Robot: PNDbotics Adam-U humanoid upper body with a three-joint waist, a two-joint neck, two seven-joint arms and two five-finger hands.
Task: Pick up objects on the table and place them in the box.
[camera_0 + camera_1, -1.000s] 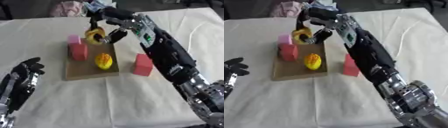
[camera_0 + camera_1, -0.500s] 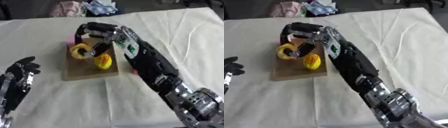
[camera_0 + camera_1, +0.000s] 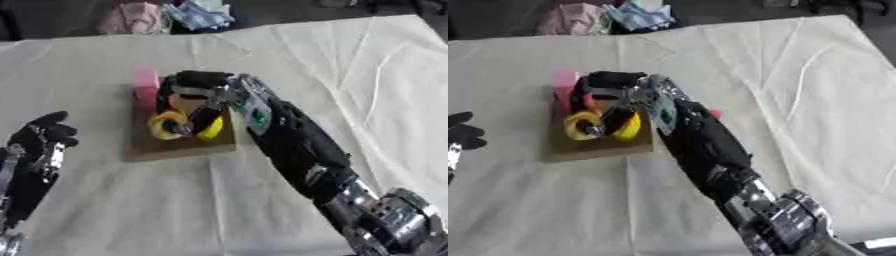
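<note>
My right hand reaches from the right over the flat brown box. Its fingers curl down through a yellow ring, which sits low over the box floor. A yellow rounded object lies in the box just right of the ring, partly hidden by the fingers. A pink block stands at the box's far left corner. A second pink block shows only as a sliver behind my right forearm. My left hand rests open at the lower left, away from the box.
A cream cloth covers the table, with creases to the right. Bundled clothes lie beyond the far edge. My right forearm crosses the table diagonally from the lower right.
My right hand has carried the yellow ring down and to the left, from above the box's far edge to low inside it. The view has barely shifted.
</note>
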